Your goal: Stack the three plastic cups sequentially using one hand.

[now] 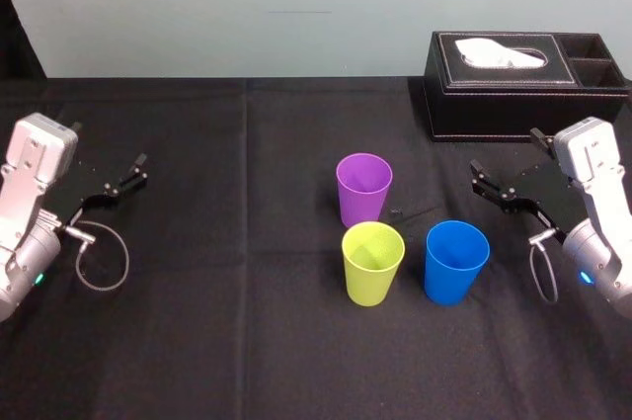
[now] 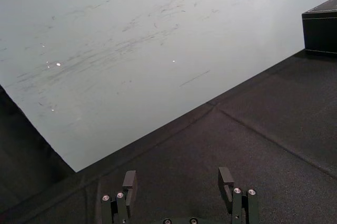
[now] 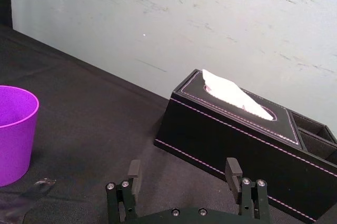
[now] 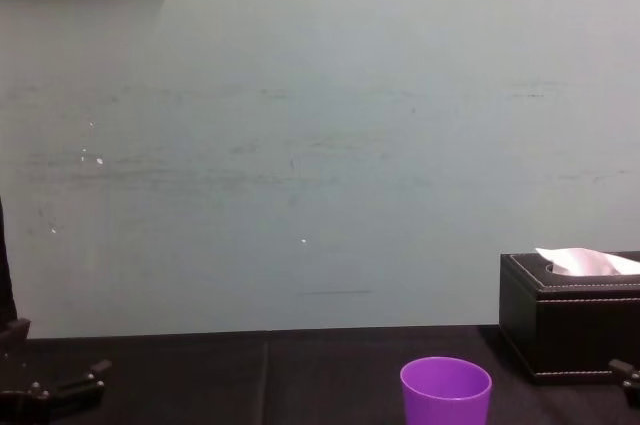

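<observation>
A: So, where do we grab these? The purple cup (image 1: 363, 189) stands upright at the back of the cluster. The yellow-green cup (image 1: 373, 263) is just in front of it and the blue cup (image 1: 456, 262) is beside that on the right. All three are apart, mouths up, on the black table (image 1: 247, 331).

B: We'd go with the right gripper (image 1: 478, 178). It hovers near the blue cup, fingers spread apart with nothing between them. The left gripper (image 1: 137, 170) sits parked far left, spread open too. The cups look like light, thin, smooth plastic, so we reckon they're slippery and will flex if squeezed hard. We'd pinch one wall at the rim, one finger inside, gently. Mind the tissue box (image 1: 523, 89) behind.
</observation>
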Available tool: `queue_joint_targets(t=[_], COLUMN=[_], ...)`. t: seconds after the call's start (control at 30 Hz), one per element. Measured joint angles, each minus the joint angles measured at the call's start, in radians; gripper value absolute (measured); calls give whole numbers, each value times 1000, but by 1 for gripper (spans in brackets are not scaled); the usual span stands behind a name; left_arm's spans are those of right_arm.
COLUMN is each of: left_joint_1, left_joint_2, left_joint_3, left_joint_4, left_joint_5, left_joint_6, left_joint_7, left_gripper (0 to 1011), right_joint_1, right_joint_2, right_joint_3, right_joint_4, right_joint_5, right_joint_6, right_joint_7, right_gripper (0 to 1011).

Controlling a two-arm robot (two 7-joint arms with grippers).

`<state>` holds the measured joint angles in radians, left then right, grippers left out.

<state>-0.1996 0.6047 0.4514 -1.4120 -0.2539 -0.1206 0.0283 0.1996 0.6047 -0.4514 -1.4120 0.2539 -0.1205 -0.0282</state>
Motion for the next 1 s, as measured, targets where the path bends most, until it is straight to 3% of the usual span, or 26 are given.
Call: queue_joint_targets(t=[1.0], left_joint_1=[0], left_joint_2=[0], left_joint_3=[0], left_joint_4=[0], left_joint_5=[0], left_joint_6=[0], left_joint_7=[0], left_gripper=[1011], right_joint_1=[0], right_joint_2=[0], right_joint_3=[0], right_joint_4=[0], right_joint_5=[0], right_joint_6=[0], right_joint_7=[0], right_gripper=[1004])
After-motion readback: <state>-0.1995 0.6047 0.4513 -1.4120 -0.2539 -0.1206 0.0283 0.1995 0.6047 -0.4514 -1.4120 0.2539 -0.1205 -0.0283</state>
